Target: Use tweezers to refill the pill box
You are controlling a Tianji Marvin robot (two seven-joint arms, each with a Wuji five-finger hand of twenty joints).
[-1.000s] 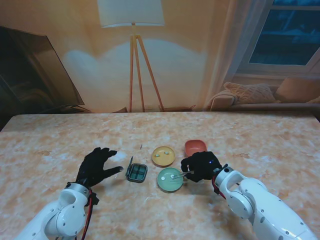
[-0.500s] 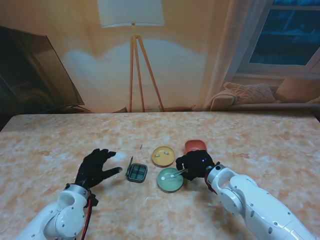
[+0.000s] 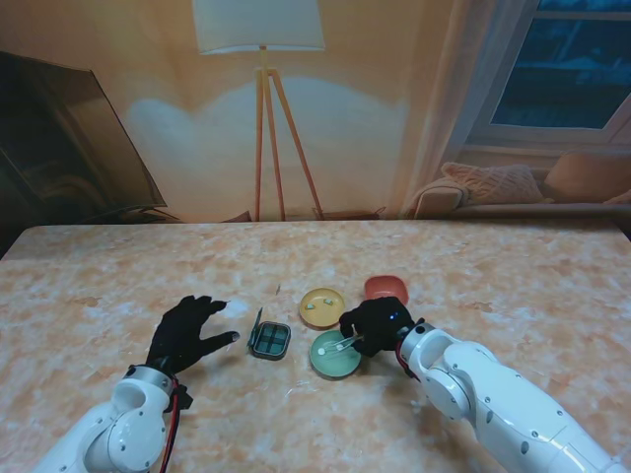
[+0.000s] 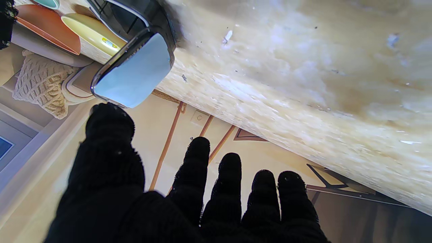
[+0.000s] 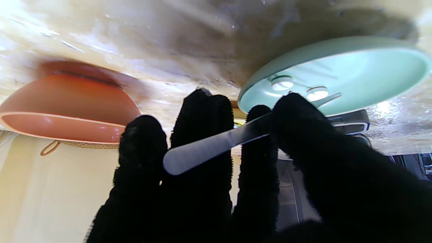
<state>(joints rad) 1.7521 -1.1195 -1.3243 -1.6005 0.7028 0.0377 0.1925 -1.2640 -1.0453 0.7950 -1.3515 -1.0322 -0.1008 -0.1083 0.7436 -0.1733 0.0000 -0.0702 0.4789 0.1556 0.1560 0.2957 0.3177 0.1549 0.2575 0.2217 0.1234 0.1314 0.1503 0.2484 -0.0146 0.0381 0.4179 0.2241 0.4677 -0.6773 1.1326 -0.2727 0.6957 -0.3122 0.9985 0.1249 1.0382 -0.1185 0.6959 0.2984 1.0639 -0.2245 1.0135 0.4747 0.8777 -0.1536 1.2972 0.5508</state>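
While the right hand [image 3: 373,325] pinches the tweezers [image 5: 216,143] between thumb and fingers, their tips reach over the green dish [image 3: 335,355], close to two white pills [image 5: 282,82] lying in it. The pill box [image 3: 268,340] sits just left of the green dish with its lid up; the left hand [image 3: 187,330] rests beyond it, fingers spread and holding nothing. To do this well, I would lower the tips around one pill, squeeze gently, and lift straight before crossing to the box.
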